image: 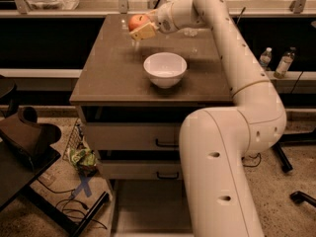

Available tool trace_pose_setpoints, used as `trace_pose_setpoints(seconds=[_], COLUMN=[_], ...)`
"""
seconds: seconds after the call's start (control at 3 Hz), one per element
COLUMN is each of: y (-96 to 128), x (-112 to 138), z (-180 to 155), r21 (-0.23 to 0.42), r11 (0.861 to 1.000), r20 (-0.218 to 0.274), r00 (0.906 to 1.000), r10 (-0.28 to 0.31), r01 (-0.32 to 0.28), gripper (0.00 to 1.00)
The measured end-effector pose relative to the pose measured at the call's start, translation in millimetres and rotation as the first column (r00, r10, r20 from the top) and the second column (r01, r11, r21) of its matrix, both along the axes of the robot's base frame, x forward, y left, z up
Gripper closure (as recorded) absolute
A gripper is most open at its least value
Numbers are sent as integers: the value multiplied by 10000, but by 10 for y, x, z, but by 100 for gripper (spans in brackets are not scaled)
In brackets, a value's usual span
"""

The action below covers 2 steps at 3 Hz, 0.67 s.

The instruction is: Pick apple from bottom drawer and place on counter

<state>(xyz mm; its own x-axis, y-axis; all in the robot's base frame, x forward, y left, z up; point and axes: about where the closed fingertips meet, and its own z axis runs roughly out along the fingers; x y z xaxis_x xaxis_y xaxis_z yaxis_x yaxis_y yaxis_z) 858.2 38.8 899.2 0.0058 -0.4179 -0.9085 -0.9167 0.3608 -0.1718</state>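
My gripper (140, 27) is shut on the small red apple (136, 21) with a yellowish patch and holds it just above the far left part of the glossy taupe-brown counter (111, 68). The arm reaches over the counter from the right. The bottom drawer (148, 206) is pulled out at the base of the cabinet; its flat grey floor shows left of my arm, which hides its right part.
A white bowl (165, 69) stands in the middle of the counter, near the apple. Two closed drawers with black handles (165, 143) sit below the top. A pale shelf (89, 6) runs behind. A black stand (29, 147) and cables lie at left.
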Motion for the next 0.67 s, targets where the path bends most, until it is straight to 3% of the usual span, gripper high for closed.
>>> trace_pose_setpoints(seconds=[0.67], y=[337], x=[73], z=[-345], r21=[78], r11=[9990], r20=[-425], r00=[9981], r10=[451], r01=[-448], gripper=[100])
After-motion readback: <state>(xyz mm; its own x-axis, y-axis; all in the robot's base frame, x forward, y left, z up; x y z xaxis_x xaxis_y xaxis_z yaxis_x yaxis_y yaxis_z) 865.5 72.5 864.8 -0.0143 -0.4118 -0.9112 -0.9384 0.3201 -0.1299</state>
